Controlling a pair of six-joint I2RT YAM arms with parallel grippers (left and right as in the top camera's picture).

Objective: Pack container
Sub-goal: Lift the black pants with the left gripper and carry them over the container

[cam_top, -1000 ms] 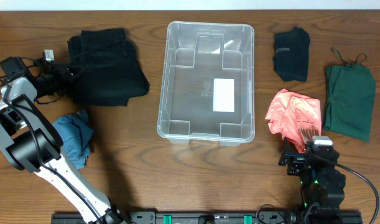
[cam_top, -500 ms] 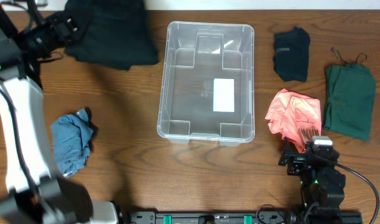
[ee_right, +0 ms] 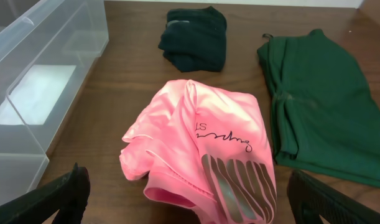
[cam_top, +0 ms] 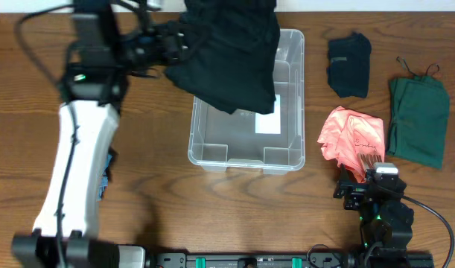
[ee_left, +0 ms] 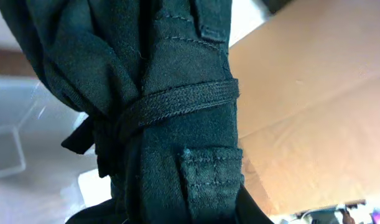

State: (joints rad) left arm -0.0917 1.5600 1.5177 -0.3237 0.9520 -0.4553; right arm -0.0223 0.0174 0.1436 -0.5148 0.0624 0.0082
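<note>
Two claws: left claw (cam_top: 170,47) clamped on black garment (cam_top: 231,56) over clear bin (cam_top: 246,155), upper centre; right claw (ee_right: 186,193) spread wide, empty, lower right near pink cloth (ee_right: 202,146). Underneath, wooden table (cam_top: 153,208).

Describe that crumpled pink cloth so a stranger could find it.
Start at the large clear plastic bin in the centre. Right of its near corner lies a crumpled, shiny pink garment. Its neighbours, a folded black cloth and a flat dark green garment, are dark; it alone is bright and bears printed lettering.
</note>
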